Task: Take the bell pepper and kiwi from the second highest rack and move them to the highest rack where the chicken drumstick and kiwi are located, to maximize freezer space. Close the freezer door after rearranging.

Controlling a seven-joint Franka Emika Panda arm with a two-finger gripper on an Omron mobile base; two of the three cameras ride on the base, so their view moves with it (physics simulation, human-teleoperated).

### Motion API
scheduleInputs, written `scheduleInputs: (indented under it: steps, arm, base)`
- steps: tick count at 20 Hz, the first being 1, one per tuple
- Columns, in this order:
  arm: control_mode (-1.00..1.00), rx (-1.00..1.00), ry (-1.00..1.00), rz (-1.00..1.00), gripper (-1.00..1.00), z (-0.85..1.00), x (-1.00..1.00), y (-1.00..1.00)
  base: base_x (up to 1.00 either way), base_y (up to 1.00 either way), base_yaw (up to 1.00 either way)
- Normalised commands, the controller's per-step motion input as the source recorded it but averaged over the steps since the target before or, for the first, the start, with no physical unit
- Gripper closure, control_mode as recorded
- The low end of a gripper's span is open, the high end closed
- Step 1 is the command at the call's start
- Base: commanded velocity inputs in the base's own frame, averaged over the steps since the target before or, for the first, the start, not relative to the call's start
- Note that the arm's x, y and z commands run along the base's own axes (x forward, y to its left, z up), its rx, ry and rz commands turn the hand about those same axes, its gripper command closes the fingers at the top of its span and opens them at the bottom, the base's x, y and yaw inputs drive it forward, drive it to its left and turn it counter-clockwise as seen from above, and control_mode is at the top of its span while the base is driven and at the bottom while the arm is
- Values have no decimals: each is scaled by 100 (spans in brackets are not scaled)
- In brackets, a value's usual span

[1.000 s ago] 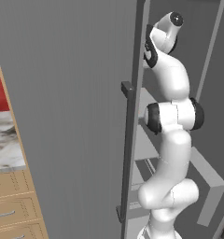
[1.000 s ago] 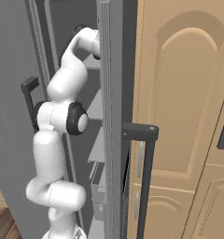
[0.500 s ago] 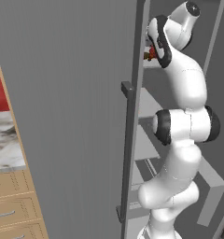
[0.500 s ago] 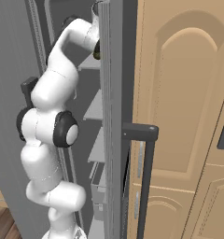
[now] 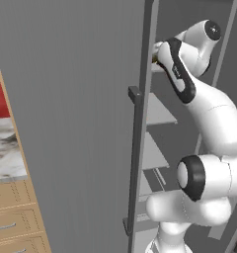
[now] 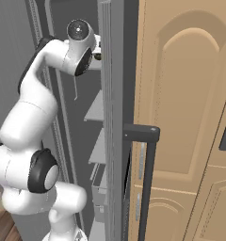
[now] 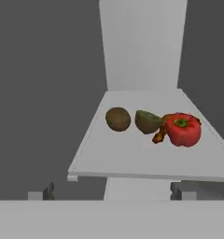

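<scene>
In the hand view, one pale grey rack (image 7: pixel 128 158) carries four items in a row. A brown kiwi (image 7: pixel 118 118) lies on the left and a second, greener kiwi (image 7: pixel 148 121) beside it. The orange-brown chicken drumstick (image 7: pixel 159 135) rests against the glossy red bell pepper (image 7: pixel 183 130) on the right. My gripper (image 7: pixel 111 191) is open and empty, hanging just in front of and slightly below the rack's front edge, with its fingertips (image 7: pixel 41 192) wide apart. The freezer door (image 5: pixel 76 123) stands open at my left, its dark bar handle (image 5: pixel 136 163) facing me.
My arm (image 5: pixel 209 113) reaches high into the freezer past the door's edge. Lower shelves (image 5: pixel 157 111) are stacked beneath the hand. A grey door edge with a dark handle (image 6: pixel 144 136) and a beige cabinet door (image 6: pixel 181 94) stand to the right. Wooden drawers (image 5: pixel 12 222) are at lower left.
The arm has folded its elbow outward and drawn the hand back away from the upper rack. The jaws have stayed wide apart.
</scene>
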Motion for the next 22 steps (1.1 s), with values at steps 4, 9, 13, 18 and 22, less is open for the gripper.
scheduleInputs:
  steps: [4, 9, 13, 18, 22]
  arm:
    - [-100, -4, 10, -1, -100, 3, -100, 1]
    - [-100, -8, 27, -3, -100, 1, -100, 0]
    - [-100, -6, 26, -2, -100, 1, -100, 2]
    - [-100, 0, 4, 0, -100, 0, -100, 23]
    - [-100, 0, 0, 0, -100, -9, -99, 34]
  base:
    - [0, 0, 0]
    - [0, 0, 0]
    - [0, 0, 0]
    - [0, 0, 0]
    - [0, 0, 0]
